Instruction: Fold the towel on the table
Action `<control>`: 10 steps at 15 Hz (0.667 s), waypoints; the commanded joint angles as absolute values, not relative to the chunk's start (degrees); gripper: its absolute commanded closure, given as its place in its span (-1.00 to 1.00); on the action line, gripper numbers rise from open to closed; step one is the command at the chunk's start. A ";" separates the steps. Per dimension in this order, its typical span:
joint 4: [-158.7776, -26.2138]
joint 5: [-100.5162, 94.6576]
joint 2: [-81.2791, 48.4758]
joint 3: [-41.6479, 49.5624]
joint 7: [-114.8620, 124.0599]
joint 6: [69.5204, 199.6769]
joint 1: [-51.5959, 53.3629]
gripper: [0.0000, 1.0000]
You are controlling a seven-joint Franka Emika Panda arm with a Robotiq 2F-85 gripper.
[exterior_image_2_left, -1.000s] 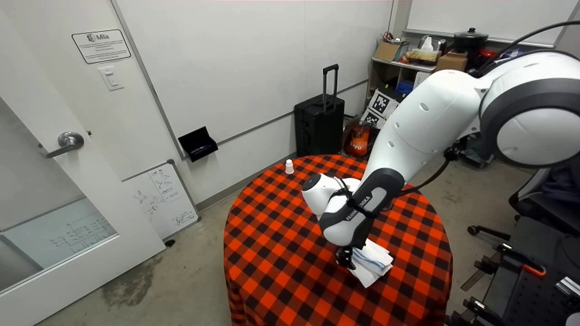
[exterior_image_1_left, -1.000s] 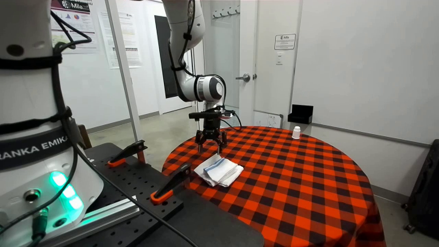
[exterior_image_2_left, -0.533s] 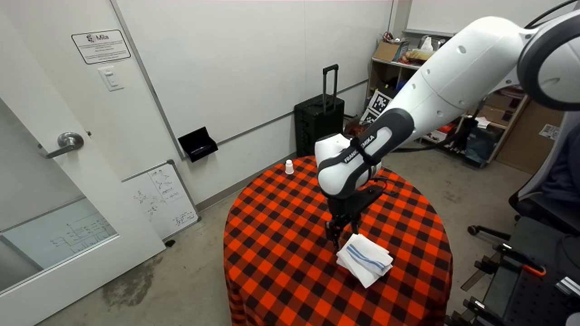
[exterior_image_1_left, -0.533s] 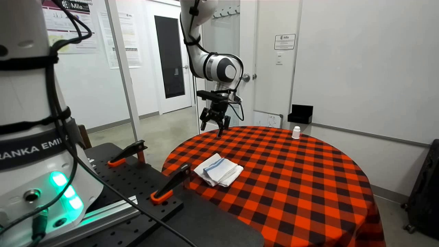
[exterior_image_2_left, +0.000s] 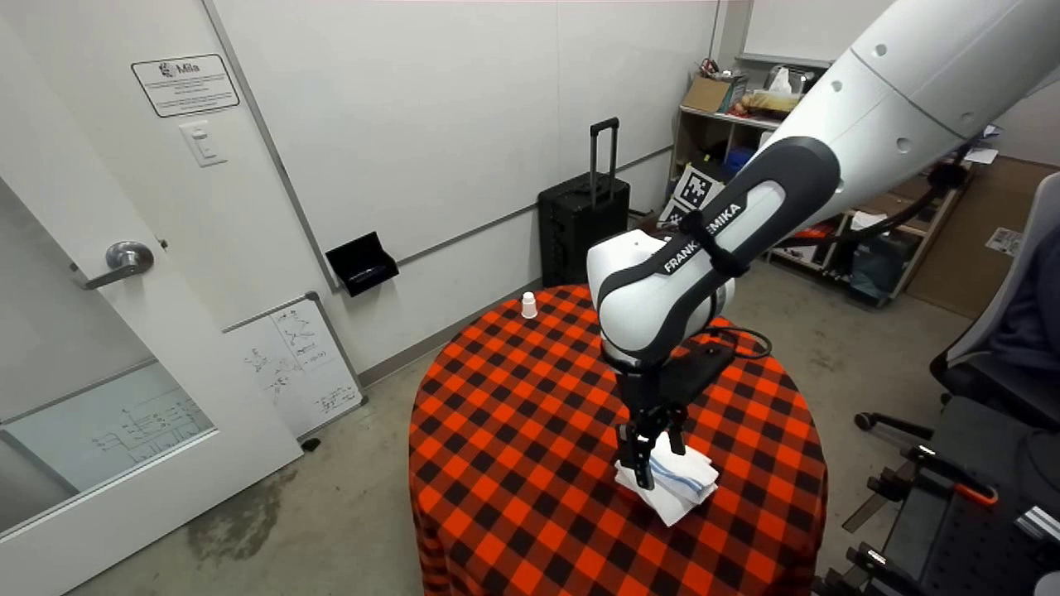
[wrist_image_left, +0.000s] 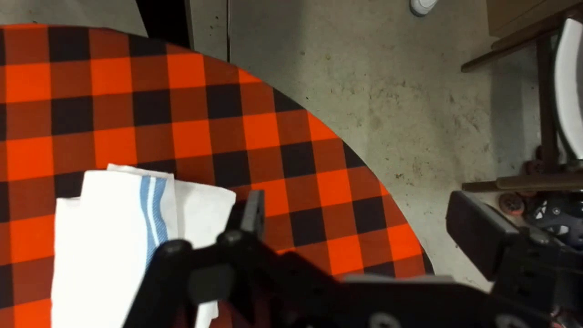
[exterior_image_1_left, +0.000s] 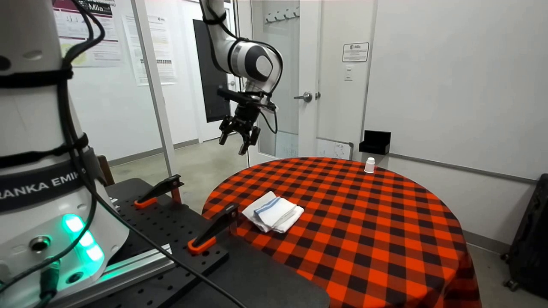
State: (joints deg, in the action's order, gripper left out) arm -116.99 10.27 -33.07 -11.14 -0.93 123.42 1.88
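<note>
The gripper point(exterior_image_1_left: 233, 146) is hanging in the air, and its fingers point(wrist_image_left: 478, 232) are standing wide apart, showing at about four and seven o'clock in the wrist view. The towel point(exterior_image_1_left: 278, 214) is lying folded in layers on the red-and-black checked table point(exterior_image_1_left: 364, 222); in an exterior view it is resting toward nine o'clock from the table's middle, with the gripper hanging well apart from it at about eleven o'clock. In an exterior view where the arm point(exterior_image_2_left: 903, 91) is slanting down from two o'clock, the towel is lying between four and five o'clock from the table's middle, and the gripper is hiding some of the towel toward ten o'clock. In the wrist view the towel is showing toward eight o'clock, its blue stripes point(wrist_image_left: 159, 214) are running down from its twelve-o'clock edge, and dark parts of the gripper are covering its four-o'clock side. In both exterior views a small white container point(exterior_image_1_left: 369, 166) is standing upright near the table's rim, at just past twelve o'clock where a black wall holder point(exterior_image_1_left: 375, 143) is showing right above it, and at eleven o'clock where a black suitcase point(exterior_image_2_left: 584, 228) is standing beyond the rim toward twelve. In an exterior view two black-and-orange clamps point(exterior_image_1_left: 218, 224) are sitting on a black perforated plate point(exterior_image_1_left: 180, 226), toward nine o'clock from the towel.
</note>
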 commanded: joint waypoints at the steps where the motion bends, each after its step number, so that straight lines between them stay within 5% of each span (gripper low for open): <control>1: -126.96 8.54 -22.81 -8.79 5.31 128.11 6.77 -1.00; 10: -143.33 5.44 -6.50 -6.84 15.91 143.42 9.23 -1.00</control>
State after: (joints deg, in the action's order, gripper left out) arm -137.20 8.50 -13.28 -8.49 12.51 141.07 8.15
